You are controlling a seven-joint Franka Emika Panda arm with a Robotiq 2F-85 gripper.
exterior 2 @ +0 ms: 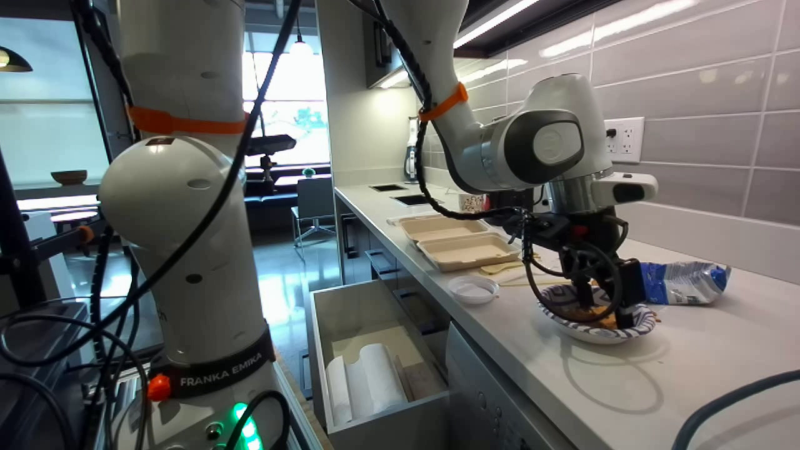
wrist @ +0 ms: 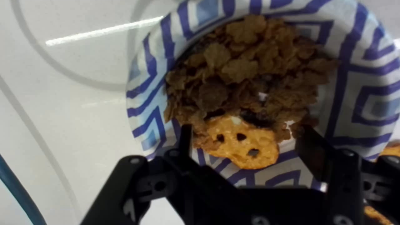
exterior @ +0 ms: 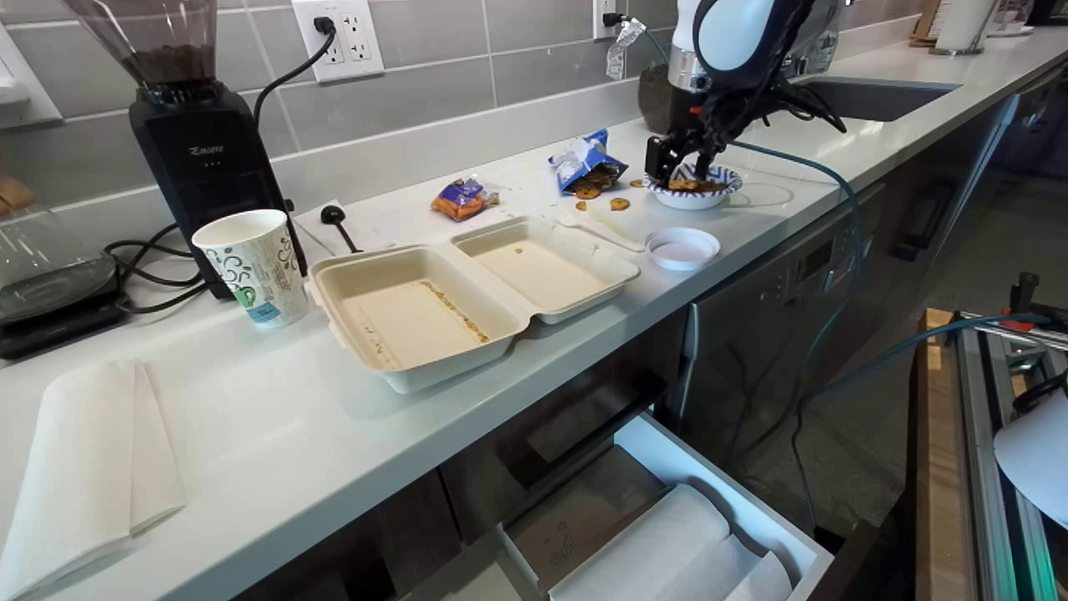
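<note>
My gripper (wrist: 247,129) is open, with its fingers pointing down inside a paper bowl (wrist: 147,97) with a blue and white pattern. An orange-brown pretzel crisp (wrist: 243,142) with small holes lies between the fingers, with a gap on each side. Brown cereal flakes (wrist: 243,62) fill the rest of the bowl. In both exterior views the gripper (exterior: 684,171) (exterior 2: 604,312) is low over the bowl (exterior: 688,200) (exterior 2: 600,337), its tips inside the rim. Whether the tips touch the flakes is hard to tell. An open blue snack bag (exterior: 588,159) (exterior 2: 684,282) lies beside the bowl.
Loose crisps (exterior: 619,204) lie near the bag. A small white round dish (exterior: 682,248), an open takeout container (exterior: 492,292), a purple snack packet (exterior: 461,198), a paper cup (exterior: 254,267) and a coffee grinder (exterior: 204,167) stand along the counter. A drawer (exterior 2: 331,306) is open below.
</note>
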